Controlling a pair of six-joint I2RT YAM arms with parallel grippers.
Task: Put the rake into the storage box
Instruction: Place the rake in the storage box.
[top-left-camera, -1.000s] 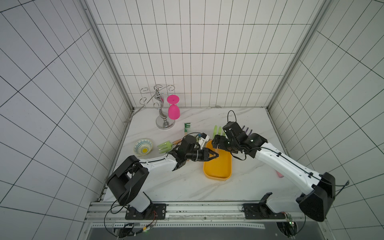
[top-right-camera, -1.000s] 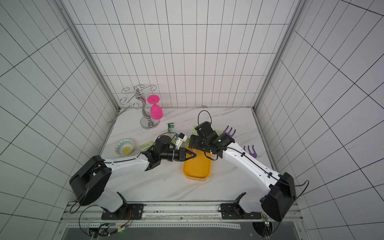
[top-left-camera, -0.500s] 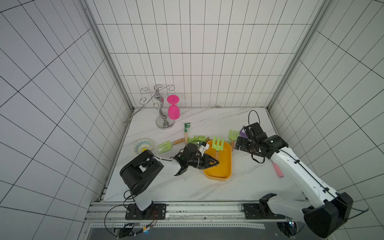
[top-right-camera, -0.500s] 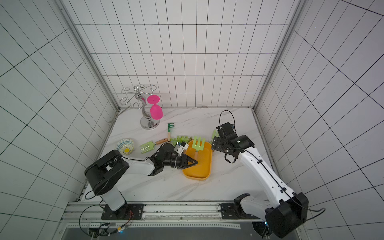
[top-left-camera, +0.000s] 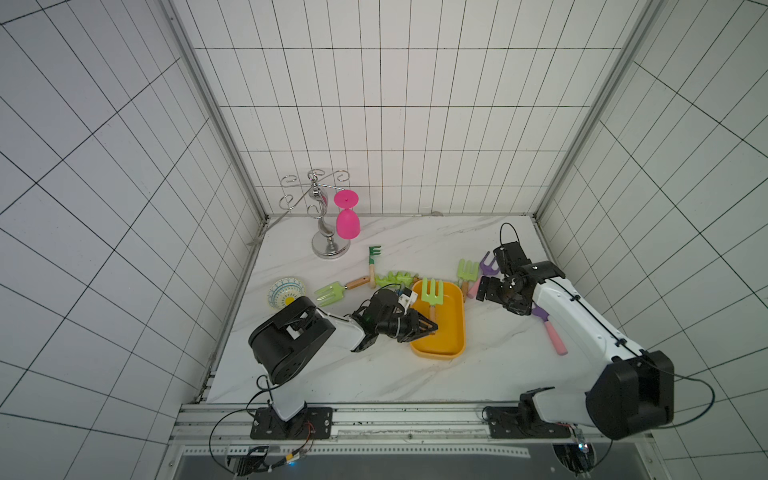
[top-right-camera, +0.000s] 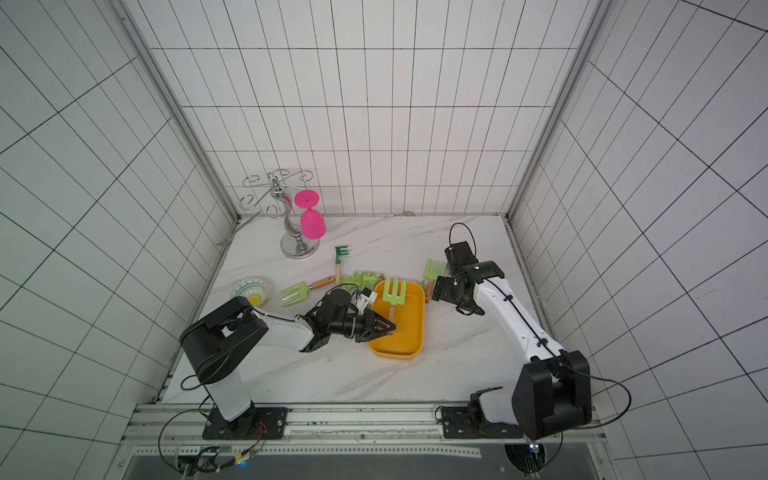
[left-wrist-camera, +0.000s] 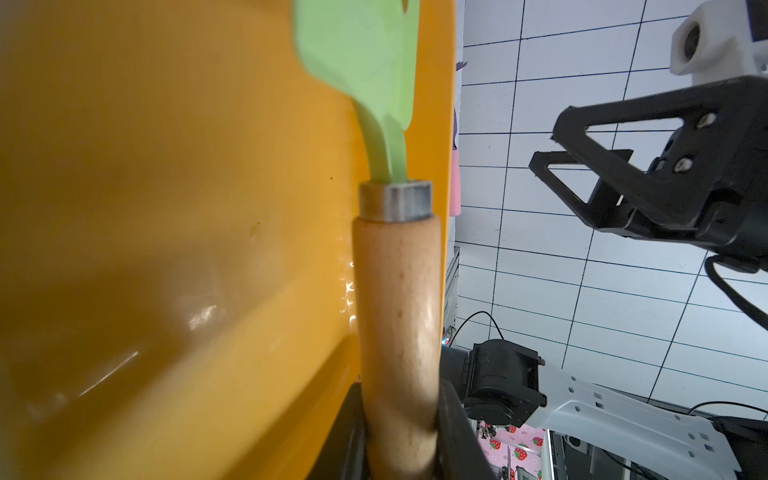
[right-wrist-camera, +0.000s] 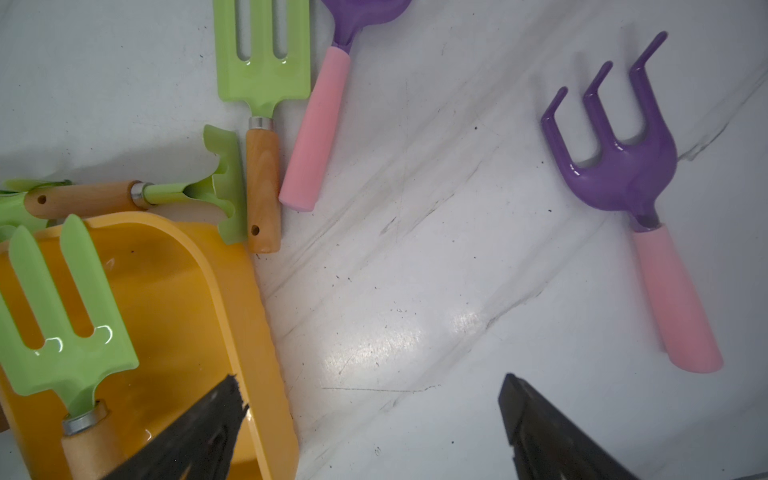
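Jaws of the left gripper (top-left-camera: 432, 328) are clamped on the wooden handle of the light-green rake (top-left-camera: 431, 293), whose tines lie over the far rim of the storage box (top-left-camera: 453, 332), near the middle of the tabletop (top-left-camera: 374, 374). Just beyond the box's right side, the right gripper (right-wrist-camera: 370, 432) hangs spread wide and empty above bare marble, near a purple rake (right-wrist-camera: 636, 183) with a pink handle.

Even bright overhead light; glare on marble tabletop (right-wrist-camera: 374, 349); left wrist close-up blurred.
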